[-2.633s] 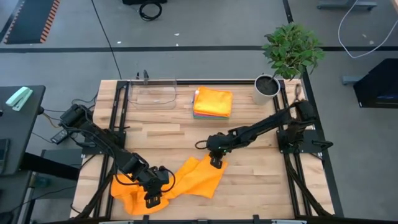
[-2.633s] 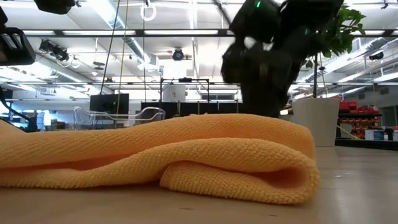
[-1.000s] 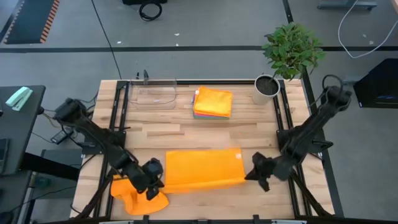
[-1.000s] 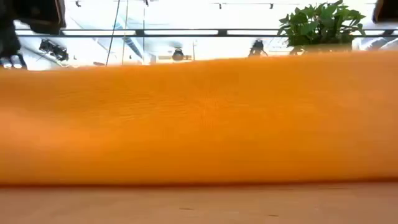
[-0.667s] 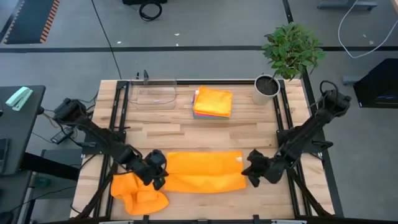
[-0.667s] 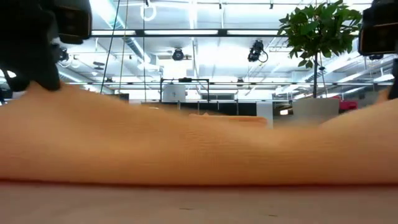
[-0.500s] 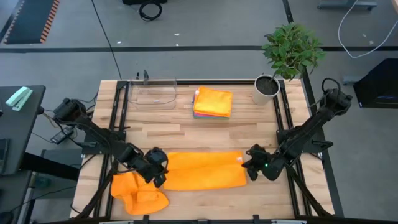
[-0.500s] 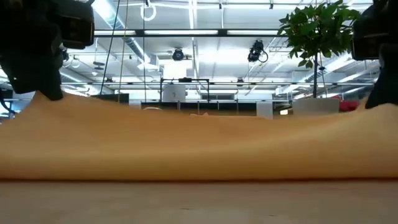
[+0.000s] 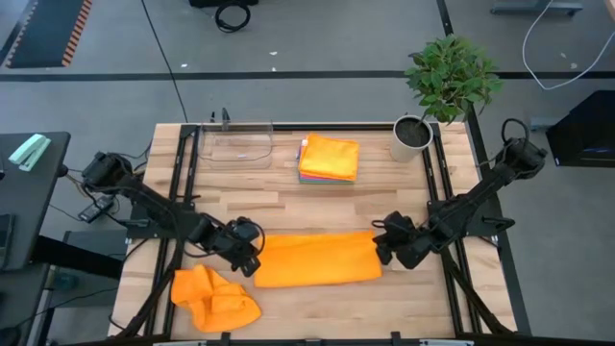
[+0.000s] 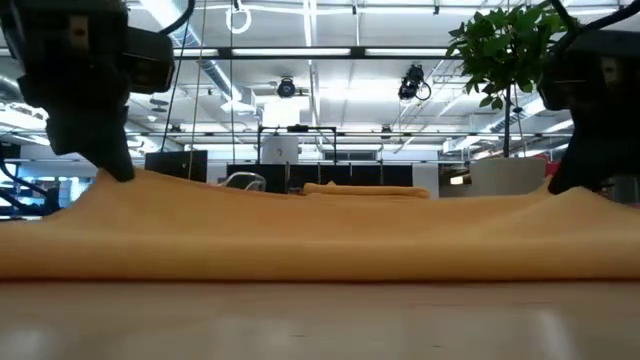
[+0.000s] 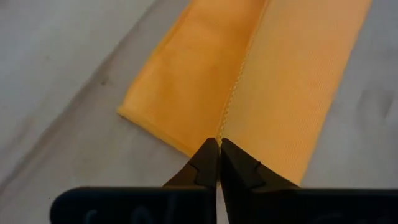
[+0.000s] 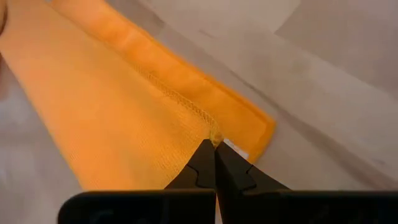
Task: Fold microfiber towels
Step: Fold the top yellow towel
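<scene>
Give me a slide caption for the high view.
Both grippers, left and right, pinch opposite ends of an orange towel being folded on the table.

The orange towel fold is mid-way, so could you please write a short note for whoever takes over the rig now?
Left pincer: shut on the left end of the orange towel.
Right pincer: shut on its right end.
The towel lies on the table as a long folded strip.
A crumpled orange towel sits at the near left; the folded stack is at the back, beside the clear tray.
Left: finish this fold, then the crumpled one.
</scene>
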Controlling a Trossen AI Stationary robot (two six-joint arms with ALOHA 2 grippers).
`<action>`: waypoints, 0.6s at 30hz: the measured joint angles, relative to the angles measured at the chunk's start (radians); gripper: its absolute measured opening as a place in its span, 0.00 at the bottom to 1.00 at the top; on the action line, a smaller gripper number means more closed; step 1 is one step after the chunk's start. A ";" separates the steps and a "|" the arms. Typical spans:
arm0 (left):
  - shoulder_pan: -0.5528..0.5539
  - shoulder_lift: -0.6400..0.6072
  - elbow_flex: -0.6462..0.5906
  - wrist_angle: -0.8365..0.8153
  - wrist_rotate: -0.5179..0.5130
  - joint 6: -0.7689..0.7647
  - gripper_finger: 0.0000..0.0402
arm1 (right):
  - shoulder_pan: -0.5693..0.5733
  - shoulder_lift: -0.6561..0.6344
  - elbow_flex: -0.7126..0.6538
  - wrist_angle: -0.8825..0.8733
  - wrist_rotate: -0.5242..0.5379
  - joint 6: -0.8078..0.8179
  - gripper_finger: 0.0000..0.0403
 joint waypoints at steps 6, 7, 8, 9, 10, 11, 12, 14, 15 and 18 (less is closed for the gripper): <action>0.055 0.000 0.000 -0.011 -0.005 0.034 0.02 | -0.040 0.000 0.000 -0.044 0.004 0.001 0.00; 0.063 0.000 0.000 -0.010 -0.006 0.049 0.02 | -0.049 0.000 0.000 -0.046 0.004 -0.002 0.00; 0.072 0.000 0.000 -0.010 -0.007 0.057 0.02 | -0.057 0.000 0.000 -0.045 0.004 -0.008 0.00; 0.080 0.000 0.000 -0.011 -0.008 0.061 0.02 | -0.067 0.000 0.000 -0.045 0.004 -0.017 0.00; 0.089 0.000 0.000 -0.013 -0.008 0.066 0.03 | -0.075 0.000 0.000 -0.045 0.003 -0.025 0.00; 0.095 0.000 0.000 -0.014 -0.007 0.067 0.04 | -0.083 0.000 0.000 -0.045 0.002 -0.030 0.00; 0.101 0.000 0.000 -0.019 -0.007 0.067 0.06 | -0.089 0.000 0.000 -0.045 0.001 -0.037 0.00; 0.108 0.000 0.000 -0.024 0.005 0.069 0.08 | -0.095 0.000 0.000 -0.038 -0.002 -0.054 0.00; 0.112 0.000 0.000 -0.025 0.021 0.071 0.09 | -0.097 0.000 0.000 -0.032 -0.008 -0.058 0.01; 0.113 0.000 0.000 -0.041 0.062 0.069 0.13 | -0.098 0.000 0.000 -0.024 -0.026 -0.060 0.06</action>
